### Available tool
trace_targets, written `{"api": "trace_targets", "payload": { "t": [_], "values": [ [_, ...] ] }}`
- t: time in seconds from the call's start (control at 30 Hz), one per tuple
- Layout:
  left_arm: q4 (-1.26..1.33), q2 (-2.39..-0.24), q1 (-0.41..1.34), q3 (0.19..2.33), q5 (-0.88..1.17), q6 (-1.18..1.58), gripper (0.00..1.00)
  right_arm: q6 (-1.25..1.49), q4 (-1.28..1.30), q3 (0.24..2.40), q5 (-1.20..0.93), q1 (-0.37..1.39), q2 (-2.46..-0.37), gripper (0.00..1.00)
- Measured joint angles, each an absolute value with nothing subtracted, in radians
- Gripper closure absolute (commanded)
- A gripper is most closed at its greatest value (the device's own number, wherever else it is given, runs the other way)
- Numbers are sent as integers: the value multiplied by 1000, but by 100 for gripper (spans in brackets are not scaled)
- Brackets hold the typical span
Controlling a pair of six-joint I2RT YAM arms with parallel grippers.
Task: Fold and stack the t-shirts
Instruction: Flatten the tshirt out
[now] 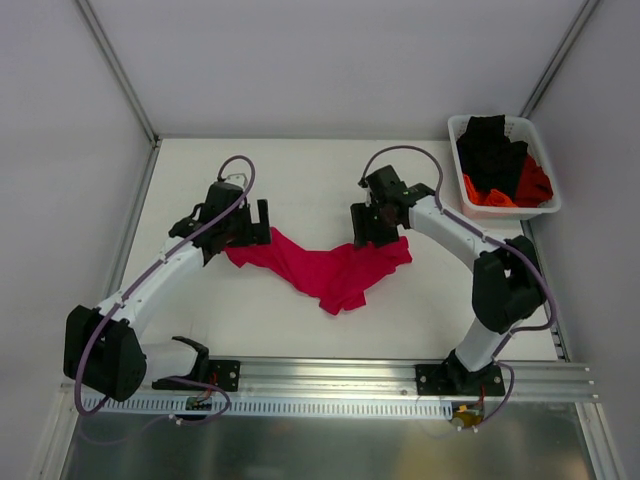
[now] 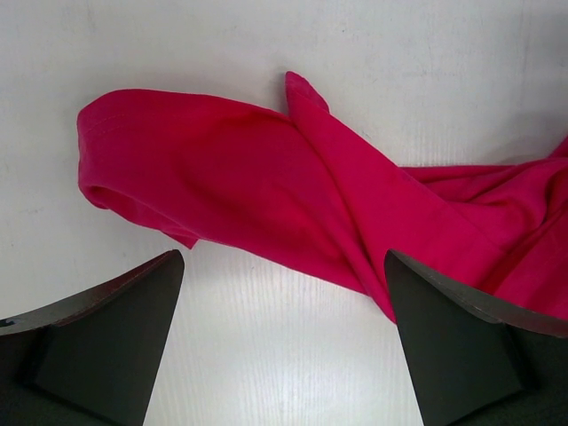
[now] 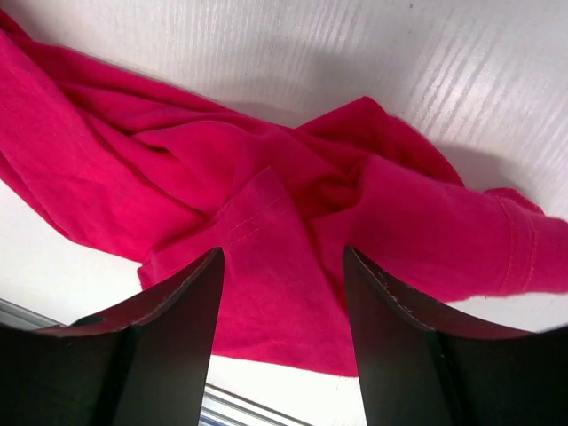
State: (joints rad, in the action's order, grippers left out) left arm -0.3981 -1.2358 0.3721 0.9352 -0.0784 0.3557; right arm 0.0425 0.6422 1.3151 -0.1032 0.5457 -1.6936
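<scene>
Shirt: I saw the crimson t-shirt (image 1: 325, 268) crumpled mid-frame on the bench (image 1: 300, 170), long axis left-to-right.
Left hand (image 1: 260, 225): fingers spread, empty, at its left end.
Right hand (image 1: 362, 235): fingers parted, empty, over its right end.

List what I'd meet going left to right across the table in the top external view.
left gripper → crimson-pink t-shirt → right gripper, over the shirt's right part → white basket, holding a black t-shirt and an orange-red t-shirt.
</scene>
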Motion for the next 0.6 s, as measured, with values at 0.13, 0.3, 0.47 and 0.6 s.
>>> {"api": "trace_targets", "payload": {
  "t": [0.13, 0.3, 0.47, 0.6],
  "values": [
    [-392, -1231, 372, 918, -64, 351, 1, -6, 630, 1316, -121, 546, -1716, 39],
    [-375, -1230, 372, 902, -48, 348, 1, -91, 604, 1319, -131, 548, -1719, 37],
    [-361, -1229, 372, 881, -27, 347, 1, -165, 578, 1358, -196, 545, -1760, 38],
    [-355, -1213, 372, 857, -26, 347, 1, -193, 560, 1359, -226, 545, -1781, 38]
  ]
}}
